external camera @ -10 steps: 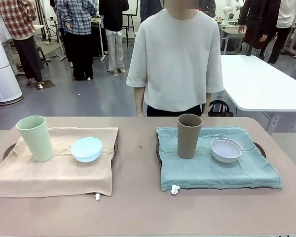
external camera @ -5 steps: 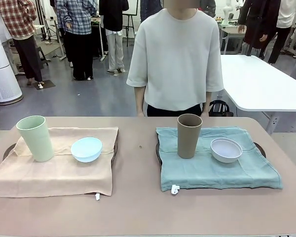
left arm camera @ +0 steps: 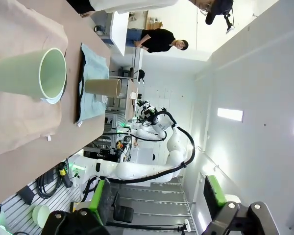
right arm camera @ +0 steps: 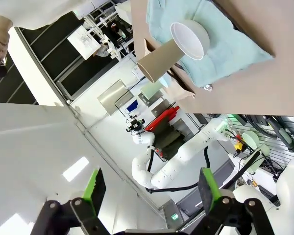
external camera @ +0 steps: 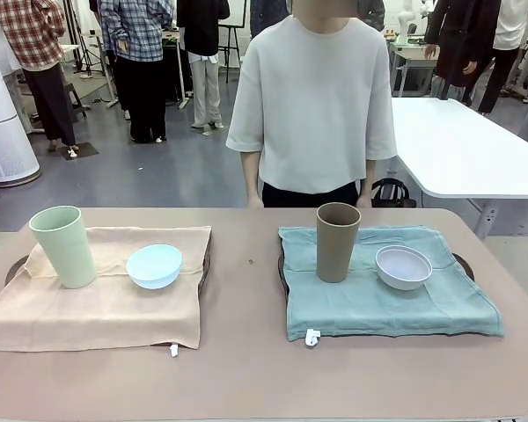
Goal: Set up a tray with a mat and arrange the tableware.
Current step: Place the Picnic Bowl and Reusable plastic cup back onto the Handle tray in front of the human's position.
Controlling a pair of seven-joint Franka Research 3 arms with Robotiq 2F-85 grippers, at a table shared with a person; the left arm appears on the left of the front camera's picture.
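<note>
Front view first: a pale green cup (external camera: 62,245) is standing upright on a beige mat (external camera: 97,299) at the table's (external camera: 246,369) left side, with a light blue bowl (external camera: 154,265) just beside it on the same mat. A dark tray (external camera: 18,264) is peeking out along the mat's edges. To the right, a tan-brown cup (external camera: 337,242) is standing upright on a teal mat (external camera: 387,299), a white bowl (external camera: 403,266) near it; a second dark tray (external camera: 462,264) is showing under that mat. A person (external camera: 312,105) in a pale shirt is standing at the far side, arms hanging down.

Left wrist view, rolled sideways: the left gripper (left arm camera: 157,220) is hanging well above and away from the table, its fingers (left arm camera: 213,191) spread wide and holding nothing. The green cup (left arm camera: 32,73) and the brown cup (left arm camera: 103,87) are sitting far off on their mats.

Right wrist view, also rolled: the right gripper (right arm camera: 152,196) is hovering apart from the table, fingers (right arm camera: 94,188) spread open and empty. The brown cup (right arm camera: 161,58) and the white bowl (right arm camera: 189,39) are resting on the teal mat (right arm camera: 220,54).
</note>
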